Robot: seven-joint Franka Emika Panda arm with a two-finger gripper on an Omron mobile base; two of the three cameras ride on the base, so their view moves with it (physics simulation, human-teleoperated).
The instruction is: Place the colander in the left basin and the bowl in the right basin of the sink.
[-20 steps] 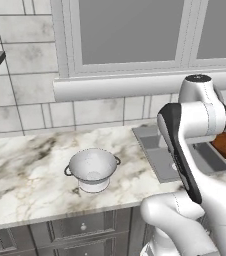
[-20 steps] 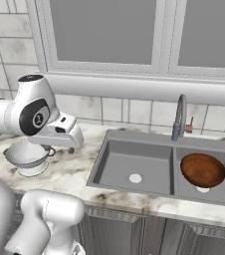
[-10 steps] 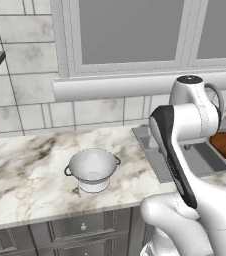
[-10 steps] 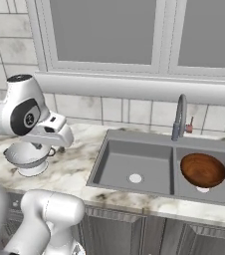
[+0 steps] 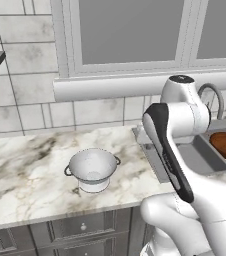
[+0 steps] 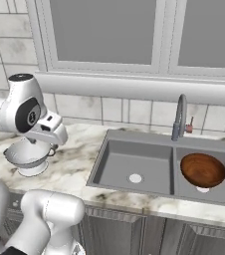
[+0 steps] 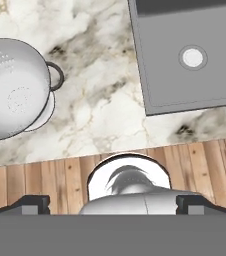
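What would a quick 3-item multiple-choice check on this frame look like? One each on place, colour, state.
1. Where is the colander?
A. on the marble counter left of the sink
B. in the left basin
C. in the right basin

2. What colour is the bowl?
A. white
B. reddish-brown
C. blue

3. How is the hand?
A. shut on the colander
B. shut on the bowl
C. open, holding nothing

Answers:
1. A: it stands upright on the counter, and the left basin shows only its drain.
2. B: it is reddish-brown, lying in the right basin.
3. C: the fingertips stand wide apart in the hand view with nothing between them.
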